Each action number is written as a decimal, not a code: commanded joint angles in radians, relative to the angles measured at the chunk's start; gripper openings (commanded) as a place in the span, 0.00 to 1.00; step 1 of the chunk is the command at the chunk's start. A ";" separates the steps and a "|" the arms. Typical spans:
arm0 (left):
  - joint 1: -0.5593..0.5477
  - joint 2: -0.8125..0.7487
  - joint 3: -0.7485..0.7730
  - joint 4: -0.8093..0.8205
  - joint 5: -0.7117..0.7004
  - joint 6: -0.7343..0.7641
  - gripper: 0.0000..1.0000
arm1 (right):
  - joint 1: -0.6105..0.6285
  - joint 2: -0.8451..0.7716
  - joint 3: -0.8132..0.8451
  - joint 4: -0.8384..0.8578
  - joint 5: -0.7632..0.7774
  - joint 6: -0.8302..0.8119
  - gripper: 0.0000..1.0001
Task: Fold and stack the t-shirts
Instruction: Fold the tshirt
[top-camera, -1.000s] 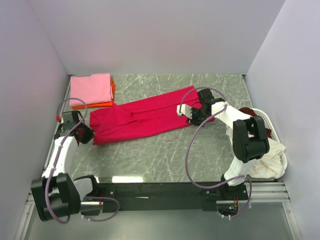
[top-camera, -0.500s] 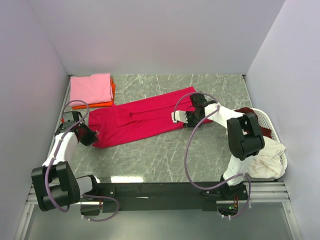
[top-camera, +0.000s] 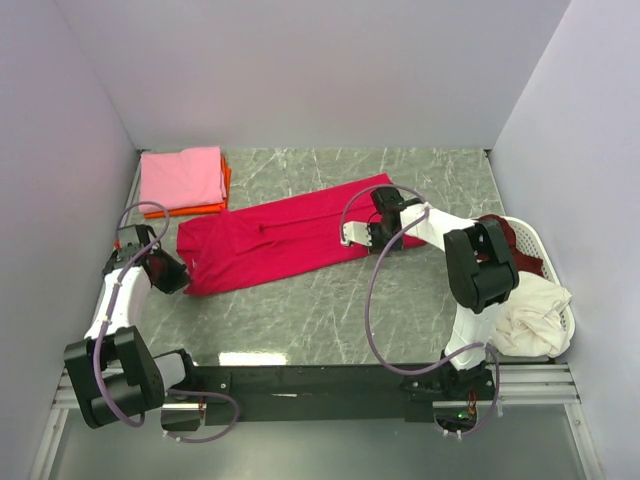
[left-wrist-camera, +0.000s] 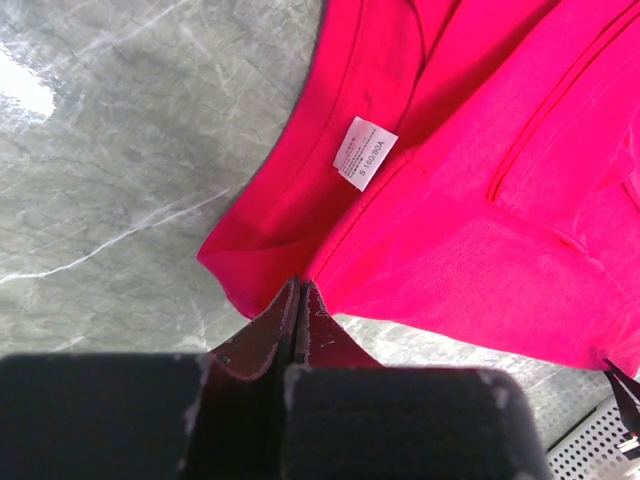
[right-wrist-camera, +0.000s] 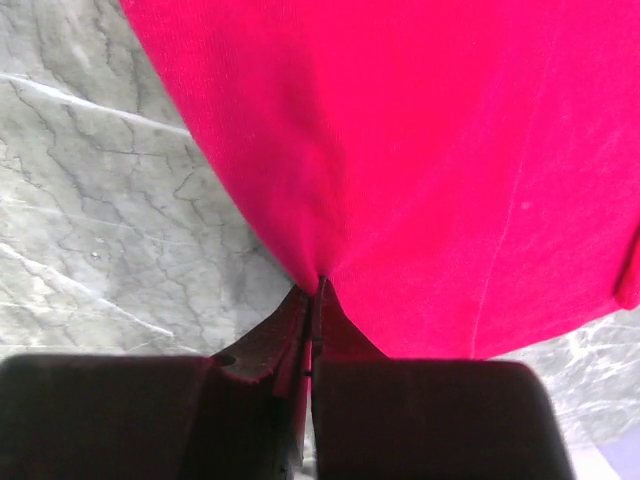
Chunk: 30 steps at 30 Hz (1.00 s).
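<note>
Crimson t-shirt (top-camera: 285, 240) lies flat on the table (top-camera: 300, 310), stretched as a long band between the two grippers. Left gripper (left-wrist-camera: 300, 290) is clamped on the collar-end edge, with the neck label (left-wrist-camera: 364, 152) just ahead of its tips. Right gripper (right-wrist-camera: 316, 285) is pinched shut on the opposite end.

Beyond the left gripper, pink t-shirt (top-camera: 182, 177) is folded atop orange t-shirt (top-camera: 200, 209): done. Behind the right gripper, the basket (top-camera: 541, 243) holds cream t-shirt (top-camera: 530, 315) and maroon t-shirt (top-camera: 500, 232), both unfolded.

Judged roughly midway; the crimson one's crosswise folds and stacking are pending.

the white neck label (left-wrist-camera: 365, 153) sewn inside the crimson t-shirt (left-wrist-camera: 480, 250) reads roughly "s 160/80a"; its smaller print is illegible.
</note>
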<state>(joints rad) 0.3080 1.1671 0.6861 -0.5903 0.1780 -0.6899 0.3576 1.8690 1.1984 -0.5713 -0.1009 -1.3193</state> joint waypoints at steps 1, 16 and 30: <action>0.026 -0.030 0.032 -0.016 0.026 0.038 0.00 | 0.009 0.006 0.009 -0.070 0.039 0.012 0.00; 0.034 -0.040 0.070 -0.023 0.129 0.115 0.52 | 0.032 -0.634 -0.507 -0.275 -0.081 0.119 0.44; 0.036 -0.360 0.031 0.190 0.376 0.224 0.77 | 0.083 0.373 0.913 -0.377 -0.672 1.059 0.51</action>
<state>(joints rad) 0.3401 0.8467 0.7441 -0.4992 0.4393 -0.5083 0.4103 2.0457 1.9160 -0.8734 -0.6170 -0.6422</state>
